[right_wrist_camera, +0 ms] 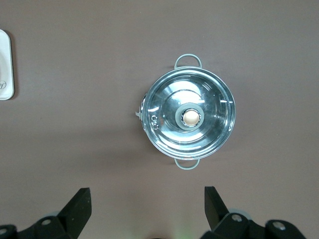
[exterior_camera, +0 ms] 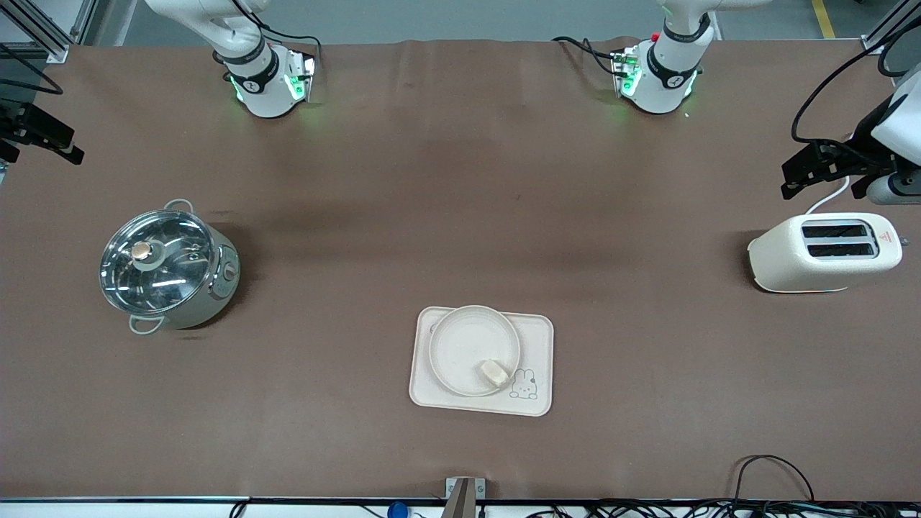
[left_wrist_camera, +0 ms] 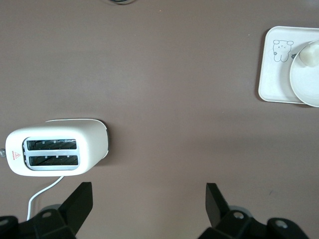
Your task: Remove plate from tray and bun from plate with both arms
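Observation:
The round cream plate (exterior_camera: 460, 338) lies on the rabbit tray (exterior_camera: 536, 345) near the front camera, mid-table. The small pale bun (exterior_camera: 494, 373) rests on the plate at its rim, beside the rabbit drawing. In the left wrist view the plate (left_wrist_camera: 305, 82) and the bun (left_wrist_camera: 312, 54) are cut by the frame edge. My left gripper (exterior_camera: 791, 180) is open and empty, up over the table beside the toaster; it also shows in the left wrist view (left_wrist_camera: 149, 199). My right gripper (exterior_camera: 50, 137) is open and empty over the table at the right arm's end; it also shows in the right wrist view (right_wrist_camera: 147, 201).
A cream toaster (exterior_camera: 824, 252) with a white cord stands at the left arm's end and shows in the left wrist view (left_wrist_camera: 57, 152). A steel pot with a glass lid (exterior_camera: 169, 266) stands at the right arm's end and shows in the right wrist view (right_wrist_camera: 188, 118). Brown cloth covers the table.

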Robot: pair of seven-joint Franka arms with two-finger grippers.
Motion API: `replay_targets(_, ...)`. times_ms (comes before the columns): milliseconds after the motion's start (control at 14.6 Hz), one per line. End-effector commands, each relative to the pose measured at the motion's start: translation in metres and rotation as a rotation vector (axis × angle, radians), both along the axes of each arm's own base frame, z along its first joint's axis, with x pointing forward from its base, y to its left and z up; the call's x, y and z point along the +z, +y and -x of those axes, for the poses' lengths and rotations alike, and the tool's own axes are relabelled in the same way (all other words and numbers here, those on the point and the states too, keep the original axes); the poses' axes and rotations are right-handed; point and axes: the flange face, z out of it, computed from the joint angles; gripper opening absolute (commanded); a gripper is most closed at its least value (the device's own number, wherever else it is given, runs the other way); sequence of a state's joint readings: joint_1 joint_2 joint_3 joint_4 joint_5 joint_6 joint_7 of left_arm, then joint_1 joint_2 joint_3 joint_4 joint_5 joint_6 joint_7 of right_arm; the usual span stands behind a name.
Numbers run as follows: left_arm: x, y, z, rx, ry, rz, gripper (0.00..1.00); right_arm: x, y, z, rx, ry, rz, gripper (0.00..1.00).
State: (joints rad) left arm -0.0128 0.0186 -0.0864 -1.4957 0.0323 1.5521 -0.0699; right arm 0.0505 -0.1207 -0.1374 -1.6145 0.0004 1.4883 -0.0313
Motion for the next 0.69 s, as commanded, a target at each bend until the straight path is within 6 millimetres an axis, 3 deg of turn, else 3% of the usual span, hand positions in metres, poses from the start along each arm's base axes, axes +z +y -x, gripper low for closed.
replay_targets(0,0.009,0.000,-0.001,0.004,-0.017,-0.020,1.00,-0.001,-0.002,0.002,0.005,0.006,0.016,1.00)
replay_targets(411,0.002,-0.007,0.000,0.009,0.001,-0.017,1.00,0.000,0.000,0.001,0.009,0.000,0.012,1.00)
replay_targets(549,-0.024,-0.036,0.002,0.023,0.069,0.008,1.00,-0.002,0.002,0.001,0.009,0.002,0.003,1.00)
replay_targets(617,-0.040,-0.070,-0.001,0.036,0.098,0.038,1.00,-0.002,0.005,0.000,0.012,0.000,-0.006,1.00)
